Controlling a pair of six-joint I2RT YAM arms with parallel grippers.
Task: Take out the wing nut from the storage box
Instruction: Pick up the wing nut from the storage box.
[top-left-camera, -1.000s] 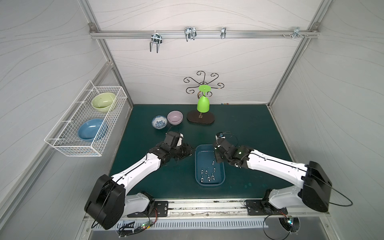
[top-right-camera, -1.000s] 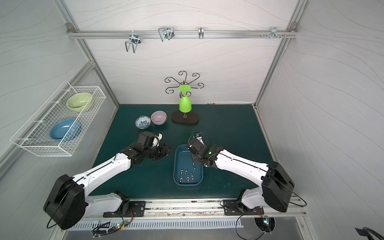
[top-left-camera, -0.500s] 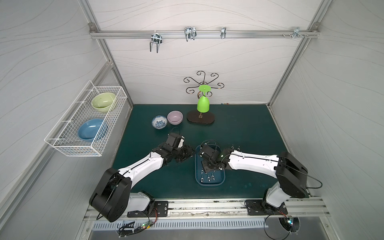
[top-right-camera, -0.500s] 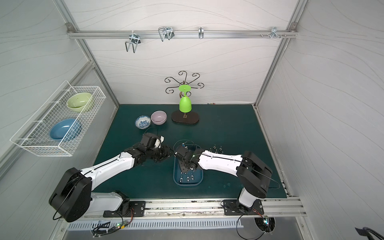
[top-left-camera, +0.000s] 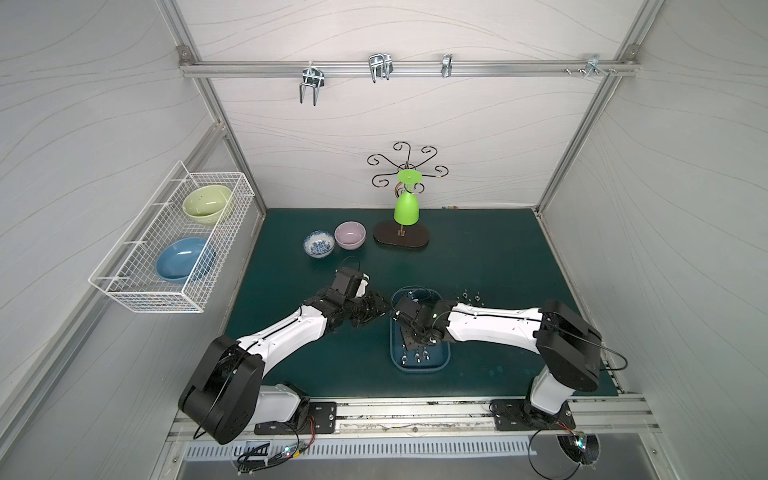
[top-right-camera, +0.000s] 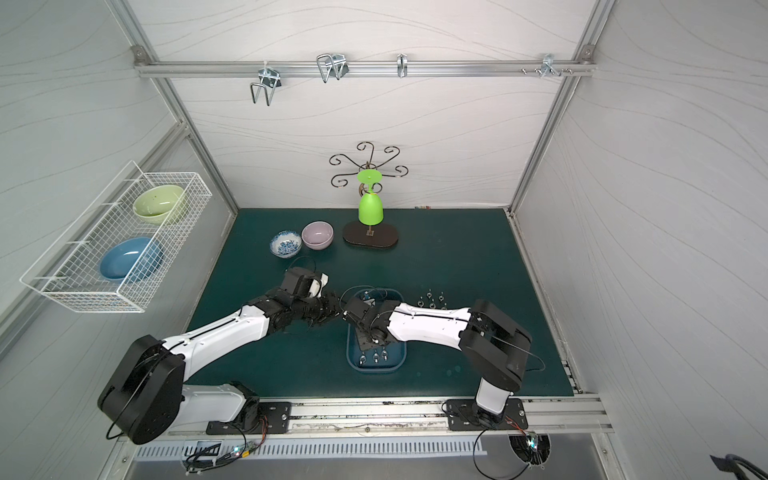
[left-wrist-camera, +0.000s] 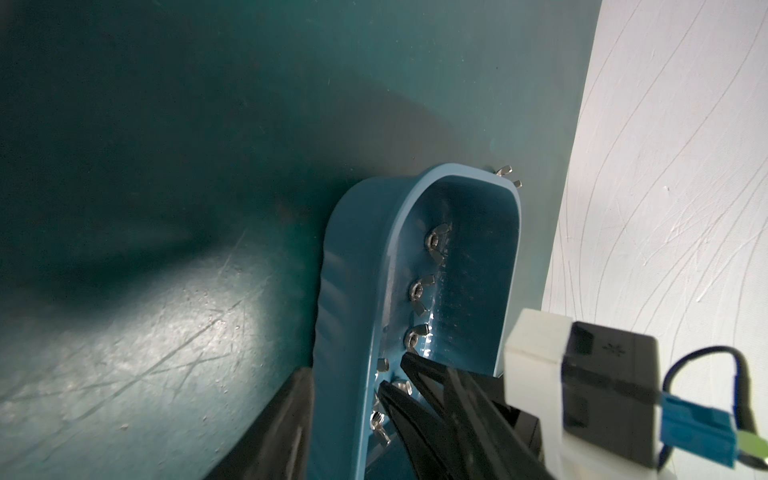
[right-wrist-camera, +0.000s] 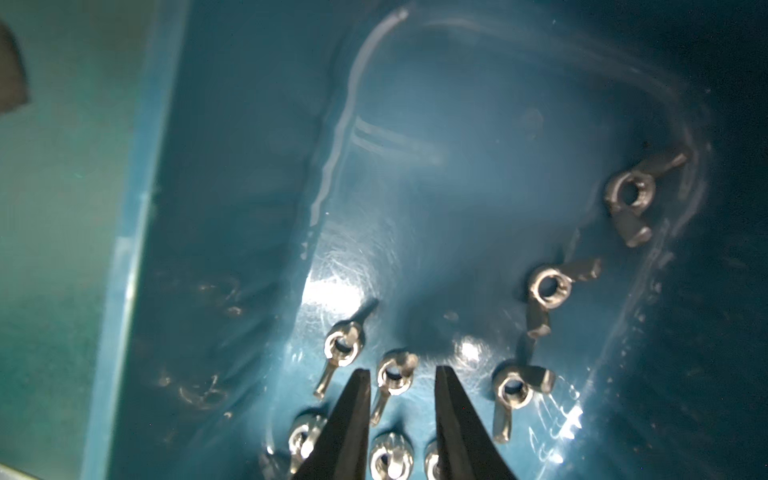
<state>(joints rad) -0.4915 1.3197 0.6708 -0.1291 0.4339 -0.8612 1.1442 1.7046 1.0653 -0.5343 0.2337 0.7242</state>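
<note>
Sitting at the left rim of the storage box (top-left-camera: 419, 369) is the left gripper (top-left-camera: 376, 309), with one dark finger (left-wrist-camera: 274, 434) outside the wall; spread or clamped, can't tell. The box is on the green mat (top-left-camera: 498, 257), front-centre. The right gripper (right-wrist-camera: 402, 371) is down inside it, fingers apart, straddling one wing nut (right-wrist-camera: 391, 377) — not pinched. More nuts (right-wrist-camera: 548, 286) lie around it. A few loose nuts (top-left-camera: 469, 297) are on the mat, just right of the box.

Btm-row wing nuts (right-wrist-camera: 390, 457) cut off, r. wrist view
</note>
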